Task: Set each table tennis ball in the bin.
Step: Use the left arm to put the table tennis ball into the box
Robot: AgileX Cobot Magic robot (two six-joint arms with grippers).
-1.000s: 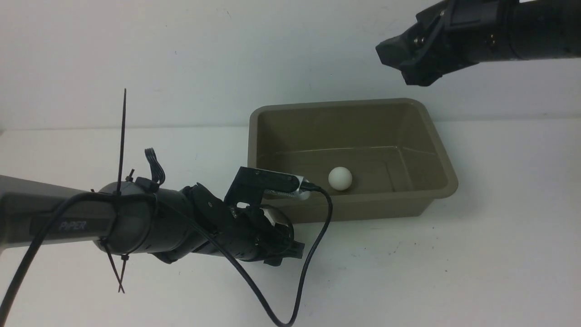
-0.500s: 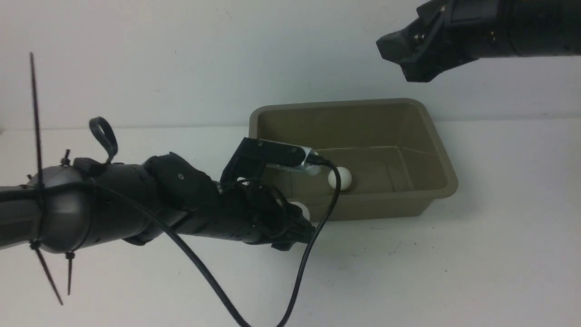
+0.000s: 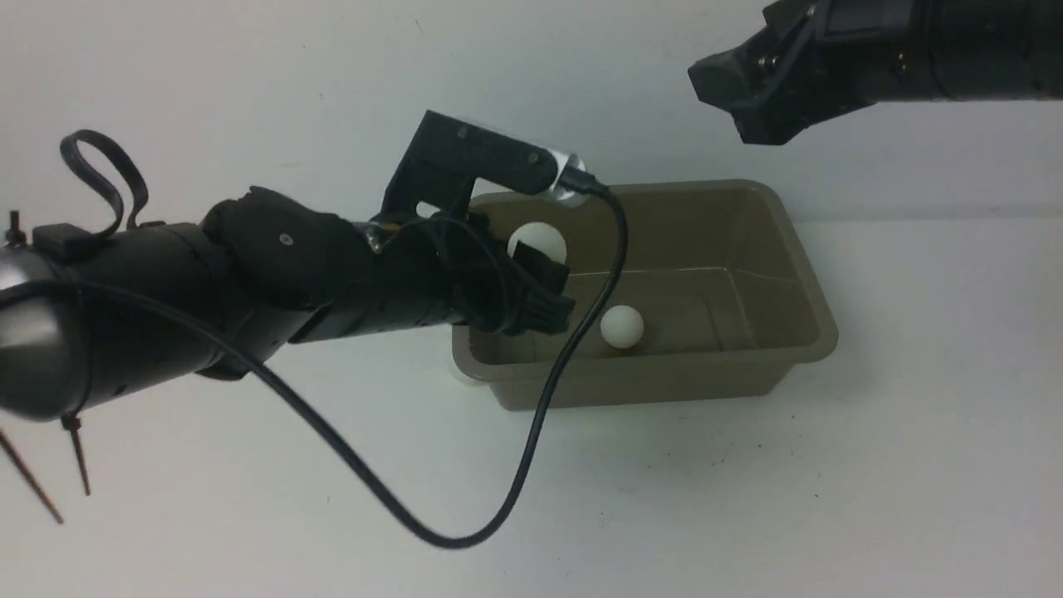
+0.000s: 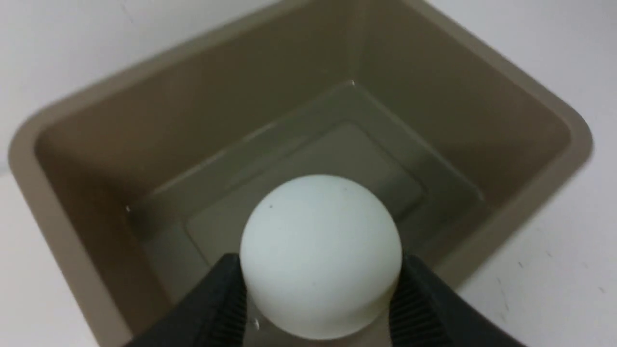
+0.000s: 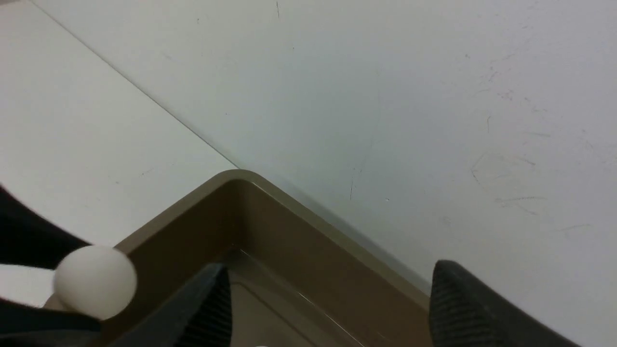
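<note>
One small white ball [image 3: 540, 242] sits clamped in the black left gripper [image 4: 322, 284]; the black right gripper [image 5: 330, 299] is spread apart.

Setting: a robot work cell, of the lab or test-station type. Indicators: two black robot arms, left [image 3: 282, 266] and right [image 3: 930, 58]; an exposed cable [image 3: 374, 490] looped from the left arm; cable ties [image 3: 79, 457] on that arm; a plain white work surface [image 3: 664, 498] against a scuffed white wall [image 3: 249, 83]. The building type cannot be determined.
</note>
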